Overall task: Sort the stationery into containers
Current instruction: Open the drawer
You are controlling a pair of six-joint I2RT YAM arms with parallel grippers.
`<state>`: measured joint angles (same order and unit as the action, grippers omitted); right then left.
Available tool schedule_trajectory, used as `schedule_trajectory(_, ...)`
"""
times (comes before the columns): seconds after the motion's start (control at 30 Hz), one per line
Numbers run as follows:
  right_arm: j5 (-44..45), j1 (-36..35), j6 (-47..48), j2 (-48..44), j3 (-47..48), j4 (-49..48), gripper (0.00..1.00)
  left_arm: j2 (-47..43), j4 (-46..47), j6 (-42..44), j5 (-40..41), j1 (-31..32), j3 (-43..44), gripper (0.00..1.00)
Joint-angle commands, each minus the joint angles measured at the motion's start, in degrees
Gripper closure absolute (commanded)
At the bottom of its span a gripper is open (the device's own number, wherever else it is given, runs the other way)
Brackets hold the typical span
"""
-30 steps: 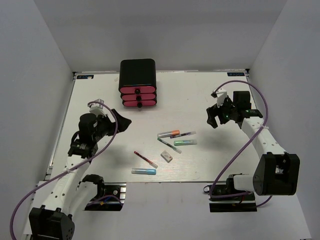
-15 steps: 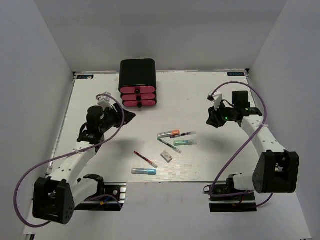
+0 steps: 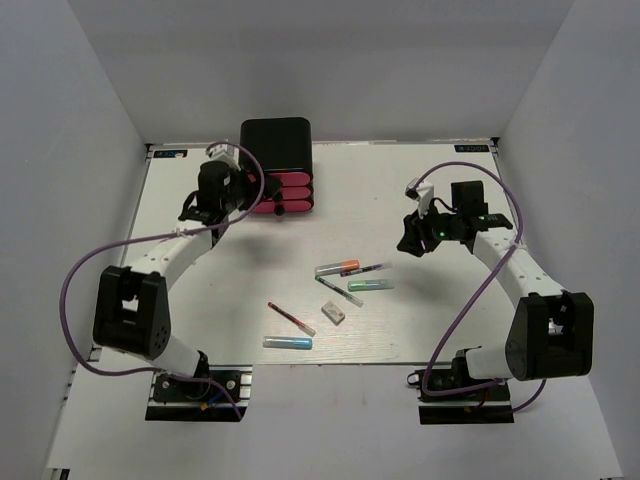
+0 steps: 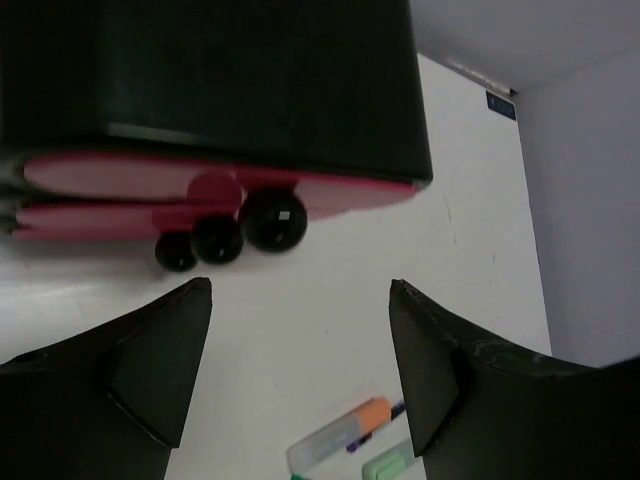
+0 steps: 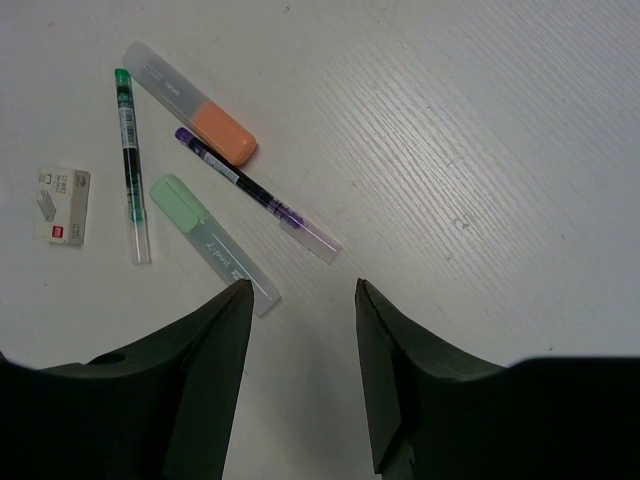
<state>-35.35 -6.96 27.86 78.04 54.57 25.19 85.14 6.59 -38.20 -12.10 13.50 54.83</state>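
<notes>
The black cabinet (image 3: 275, 145) with three pink-red drawers (image 3: 290, 193) and black knobs (image 3: 276, 207) stands at the back. My left gripper (image 3: 252, 192) is open and empty just left of the drawer fronts; in the left wrist view (image 4: 300, 288) the knobs (image 4: 272, 220) lie ahead of its fingers. The pens lie mid-table: orange-tipped marker (image 3: 337, 268), purple pen (image 3: 366, 269), green marker (image 3: 371, 285), thin dark pen (image 3: 338, 291), white eraser (image 3: 334, 314), red pen (image 3: 291, 318), light blue marker (image 3: 287, 342). My right gripper (image 3: 408, 236) is open and empty, right of the pens (image 5: 303, 285).
White walls close in the table (image 3: 450, 320) on the left, back and right. The right wrist view shows the orange-tipped marker (image 5: 190, 105), purple pen (image 5: 255, 195), green marker (image 5: 210, 240), thin pen (image 5: 130, 165) and eraser (image 5: 62, 192) ahead of the fingers.
My left gripper has swung back and right, from mid-left of the table up to the drawer fronts. My right gripper has moved slightly left toward the pens.
</notes>
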Motion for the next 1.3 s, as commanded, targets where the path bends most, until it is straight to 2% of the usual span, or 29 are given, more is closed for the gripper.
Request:
schedule_trajectory(0.0, -0.6, -0.5, -2.4, 0.0, 0.1, -2.7, 0.48, 3.7, -5.3, 4.2, 4.2, 0.3, 8.2, 0.18)
schedule_trajectory(0.1, 0.0, -1.1, -3.1, 0.2, 0.0, -3.7, 0.48, 7.5, -10.0, 6.5, 4.2, 0.3, 14.1, 0.2)
schedule_trajectory(0.3, 0.3, -1.6, -3.8, 0.6, 0.3, -4.2, 0.48, 12.9, -16.0, 8.9, 4.7, 0.8, 19.8, 0.25)
schedule_trajectory(0.67, 0.5, -1.7, -4.1, 1.1, 0.7, -4.5, 0.48, 15.1, -17.8, 11.1, 4.7, 0.8, 22.2, 0.35)
schedule_trajectory(0.77, 0.5, -1.7, -4.0, 1.0, 0.5, -4.5, 0.48, 15.6, -17.8, 11.1, 5.3, 0.8, 22.9, 0.43)
schedule_trajectory(0.83, 0.5, -1.8, -4.0, 0.7, 0.3, -4.3, 0.48, 15.6, -17.8, 11.7, 5.3, 0.8, 23.5, 0.53)
schedule_trajectory(0.87, 0.5, -1.9, -3.9, 0.7, 0.3, -4.5, 0.48, 16.1, -17.8, 12.2, 5.3, 1.4, 23.5, 0.58)
schedule_trajectory(0.9, 0.5, -2.0, -3.8, 0.5, 0.2, -4.4, 0.48, 16.1, -17.8, 12.2, 5.3, 1.4, 23.5, 0.68)
schedule_trajectory(1.03, 0.3, -2.3, -3.0, 0.2, -0.1, -4.2, 0.5, 13.8, -18.4, 12.8, 4.0, 1.4, 21.5, 0.87)
schedule_trajectory(1.27, -0.6, -2.6, -1.9, 0.0, -0.2, -3.9, 0.5, 4.7, -19.4, 15.9, -0.7, 1.9, 11.5, 0.88)
